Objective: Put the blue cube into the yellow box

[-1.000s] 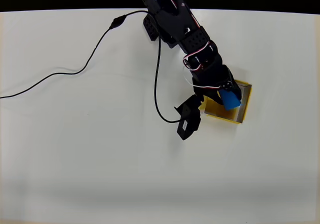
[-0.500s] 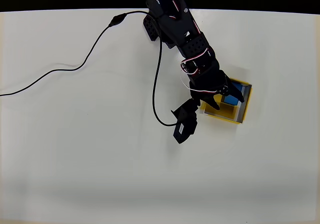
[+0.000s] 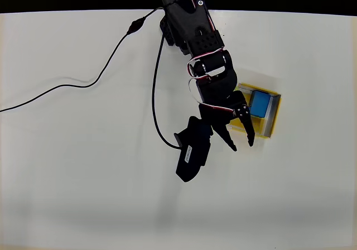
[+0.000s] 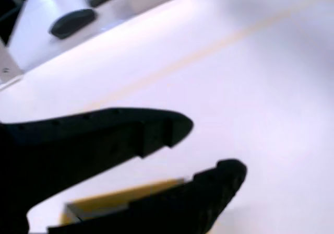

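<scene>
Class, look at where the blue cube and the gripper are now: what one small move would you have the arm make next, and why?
Probably a retreat: lift the gripper away from the yellow box toward its base. In the overhead view the blue cube already sits inside the box, and the open fingers hold nothing, with their tips over the table just past the box's lower left edge, so nothing looks left to place.
</scene>
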Controlling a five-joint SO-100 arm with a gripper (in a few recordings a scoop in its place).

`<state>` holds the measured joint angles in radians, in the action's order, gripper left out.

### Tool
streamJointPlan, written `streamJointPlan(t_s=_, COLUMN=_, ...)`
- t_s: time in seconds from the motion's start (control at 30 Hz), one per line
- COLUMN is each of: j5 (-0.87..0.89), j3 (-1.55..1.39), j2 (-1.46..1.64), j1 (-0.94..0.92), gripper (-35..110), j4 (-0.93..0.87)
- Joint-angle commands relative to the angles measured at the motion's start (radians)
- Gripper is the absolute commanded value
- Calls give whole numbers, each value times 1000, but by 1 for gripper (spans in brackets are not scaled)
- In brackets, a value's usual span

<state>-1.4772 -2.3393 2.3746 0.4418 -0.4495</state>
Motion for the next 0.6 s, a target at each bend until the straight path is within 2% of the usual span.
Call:
streamJointPlan(t_s=0.0, j5=-91, j3=-61, j2=129, j1=-115, gripper=9, j4=28)
streamJointPlan(t_s=0.23, j5=-155, j3=-341, j2=281, j1=-299, gripper=6, j4=112)
streamJointPlan(t_s=0.57, j5=-155, j3=-650, j2=600, j1=-466, gripper=2, j4=-46)
